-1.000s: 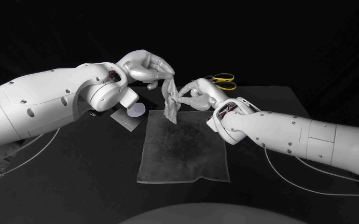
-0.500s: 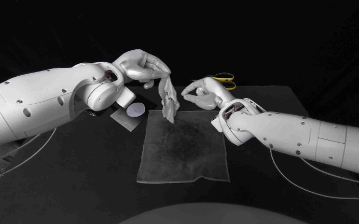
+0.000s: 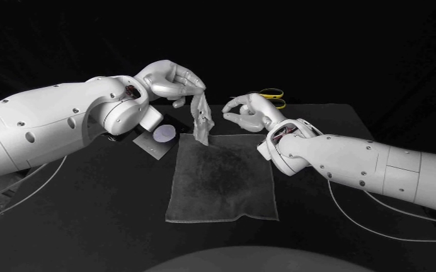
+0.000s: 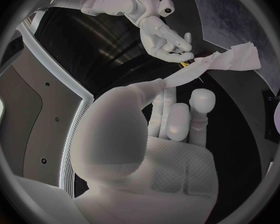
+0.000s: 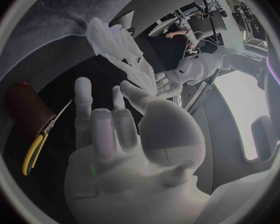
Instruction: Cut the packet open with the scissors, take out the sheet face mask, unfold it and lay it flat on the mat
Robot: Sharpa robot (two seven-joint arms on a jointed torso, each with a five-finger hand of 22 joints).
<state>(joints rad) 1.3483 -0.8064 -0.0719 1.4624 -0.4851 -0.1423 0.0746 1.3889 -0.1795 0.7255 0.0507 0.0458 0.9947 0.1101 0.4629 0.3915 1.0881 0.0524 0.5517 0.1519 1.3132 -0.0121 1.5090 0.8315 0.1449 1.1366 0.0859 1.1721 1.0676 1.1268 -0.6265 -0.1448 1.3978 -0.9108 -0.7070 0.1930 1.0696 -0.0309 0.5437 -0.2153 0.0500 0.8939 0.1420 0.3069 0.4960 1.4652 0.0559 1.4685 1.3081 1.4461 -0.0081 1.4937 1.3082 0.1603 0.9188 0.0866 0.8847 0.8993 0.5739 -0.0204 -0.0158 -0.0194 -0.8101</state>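
Note:
My left hand (image 3: pixel 172 83) pinches the top of the folded white sheet mask (image 3: pixel 201 118), which hangs crumpled over the far edge of the grey mat (image 3: pixel 222 181). In the left wrist view the mask (image 4: pixel 224 63) stretches out from my left hand's fingertips (image 4: pixel 157 87). My right hand (image 3: pixel 245 112) hovers just right of the mask, fingers apart, holding nothing; its wrist view shows the mask (image 5: pixel 118 47) beyond its spread fingers (image 5: pixel 84 102). The cut packet (image 3: pixel 160 137) lies left of the mat. The yellow-handled scissors (image 3: pixel 271 96) lie behind my right hand.
The mat lies flat in the middle of the black table, its near edge slightly rumpled. The scissors (image 5: pixel 35 149) lie on a dark red-brown cylinder close to my right hand. Both white forearms (image 3: pixel 63 121) (image 3: pixel 363 162) flank the mat.
My right hand has let go of the mask and drawn slightly back to the right. The mask now hangs narrower from my left hand alone.

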